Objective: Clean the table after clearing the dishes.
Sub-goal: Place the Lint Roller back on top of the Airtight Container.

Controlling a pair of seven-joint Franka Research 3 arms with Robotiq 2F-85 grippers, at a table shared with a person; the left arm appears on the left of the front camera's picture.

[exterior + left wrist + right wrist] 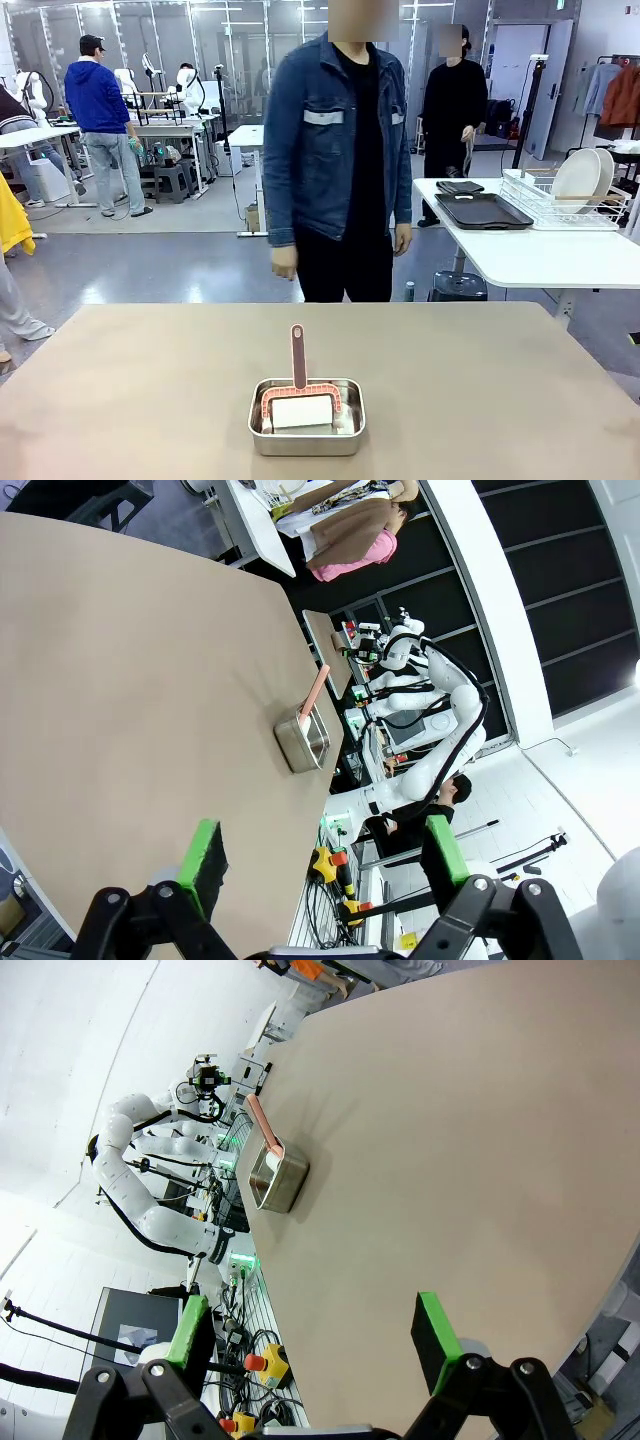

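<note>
The beige table (480, 380) carries a shiny steel pan (306, 420) near its front middle. A brush with a pink upright handle (298, 355) and a white pad stands inside the pan. White plates (585, 175) stand in a wire rack on the white side table at the right, with a dark tray (483, 210) beside them. My left gripper (325, 850) hangs open over the table's edge (130, 680), far from the pan (303, 742). My right gripper (310, 1325) is open too, above the table (450, 1160), well away from the pan (278, 1178).
A person in a denim jacket (340, 160) stands at the far edge, hands down at the sides. The white side table (540, 255) stands at the back right. Other people stand farther off. Each wrist view shows the other white arm (440, 710) (130, 1160) beyond the table.
</note>
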